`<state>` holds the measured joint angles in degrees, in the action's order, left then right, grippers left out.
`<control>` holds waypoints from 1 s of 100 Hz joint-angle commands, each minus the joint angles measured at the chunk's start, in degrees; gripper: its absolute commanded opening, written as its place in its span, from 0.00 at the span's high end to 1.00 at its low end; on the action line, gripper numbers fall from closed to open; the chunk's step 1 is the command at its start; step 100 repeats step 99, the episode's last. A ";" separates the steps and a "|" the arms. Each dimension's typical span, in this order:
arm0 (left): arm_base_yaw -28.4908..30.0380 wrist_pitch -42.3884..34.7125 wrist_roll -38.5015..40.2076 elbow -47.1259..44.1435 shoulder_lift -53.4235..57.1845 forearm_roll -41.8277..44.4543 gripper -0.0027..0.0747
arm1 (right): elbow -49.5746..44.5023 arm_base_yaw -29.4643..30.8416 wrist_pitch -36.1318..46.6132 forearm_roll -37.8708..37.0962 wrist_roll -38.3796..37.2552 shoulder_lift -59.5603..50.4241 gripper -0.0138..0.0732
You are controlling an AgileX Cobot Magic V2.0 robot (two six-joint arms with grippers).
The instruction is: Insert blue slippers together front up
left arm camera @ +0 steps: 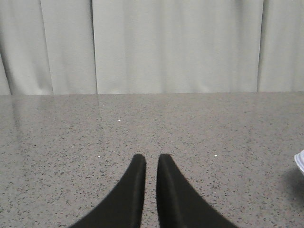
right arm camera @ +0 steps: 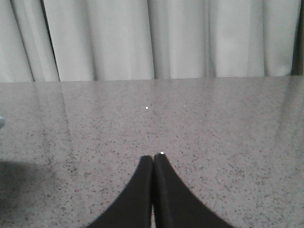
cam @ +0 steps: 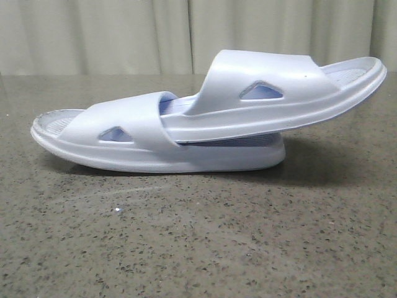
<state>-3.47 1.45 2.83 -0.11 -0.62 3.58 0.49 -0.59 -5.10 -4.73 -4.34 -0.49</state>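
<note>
The two blue slippers lie joined in the middle of the table in the front view. The lower slipper (cam: 124, 139) lies flat, sole down. The upper slipper (cam: 273, 93) has one end pushed under the lower one's strap, and its other end rises to the right. Neither gripper shows in the front view. My left gripper (left arm camera: 151, 159) hovers over bare table, empty, fingers almost together with a thin slit between them. A slipper edge (left arm camera: 300, 164) shows at the side of the left wrist view. My right gripper (right arm camera: 153, 157) is shut and empty over bare table.
The grey speckled table (cam: 198, 248) stretches all round the slippers. A pale curtain (cam: 124, 31) hangs behind the far edge. A small white speck (right arm camera: 162, 153) lies on the table by the right fingertips.
</note>
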 commanded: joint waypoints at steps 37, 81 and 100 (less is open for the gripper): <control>-0.44 -4.94 0.56 -0.56 -0.42 -0.58 0.94 | -2.25 0.64 7.39 1.78 0.90 -1.29 0.96; -0.44 -4.94 0.56 -0.56 -0.42 -0.58 0.94 | -2.25 0.64 7.28 1.78 0.90 -1.29 0.96; -0.44 -4.94 0.56 -0.56 -0.42 -0.58 0.94 | -2.25 0.64 7.28 1.78 0.90 -1.29 0.96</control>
